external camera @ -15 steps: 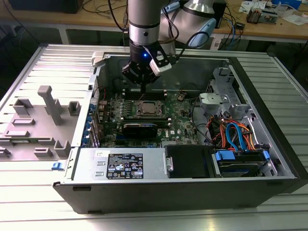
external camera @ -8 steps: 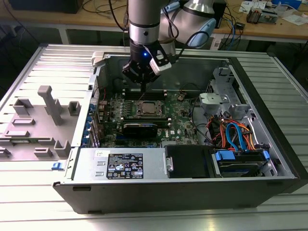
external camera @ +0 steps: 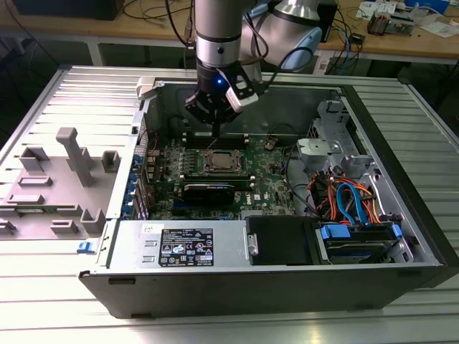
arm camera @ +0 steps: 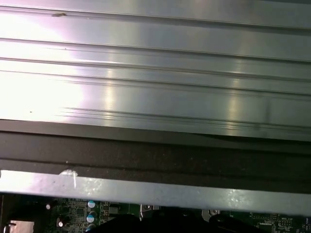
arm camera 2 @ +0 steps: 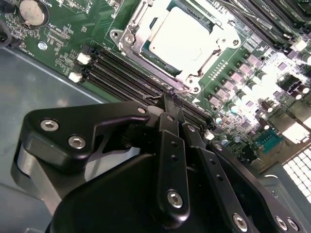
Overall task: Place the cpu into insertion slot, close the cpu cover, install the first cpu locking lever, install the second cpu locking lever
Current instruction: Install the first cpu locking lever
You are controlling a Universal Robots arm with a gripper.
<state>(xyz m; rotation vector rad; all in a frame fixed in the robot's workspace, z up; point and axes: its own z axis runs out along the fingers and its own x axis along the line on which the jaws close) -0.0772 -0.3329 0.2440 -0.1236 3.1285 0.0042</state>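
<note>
Second wrist view: smooth silvery square cpu (arm camera 2: 181,40)

Cpu (arm camera 2: 181,38) in insertion slot (arm camera 2: 127,35)

Ribbed aluminium table (external camera: 401,122); open computer case (external camera: 287,287) lying on it, grey fixture tray (external camera: 50,193) beside the case

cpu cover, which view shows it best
The second wrist view: the cpu cover shows large, closed around the cpu. The exterior view shows it small, below the gripper.
</note>
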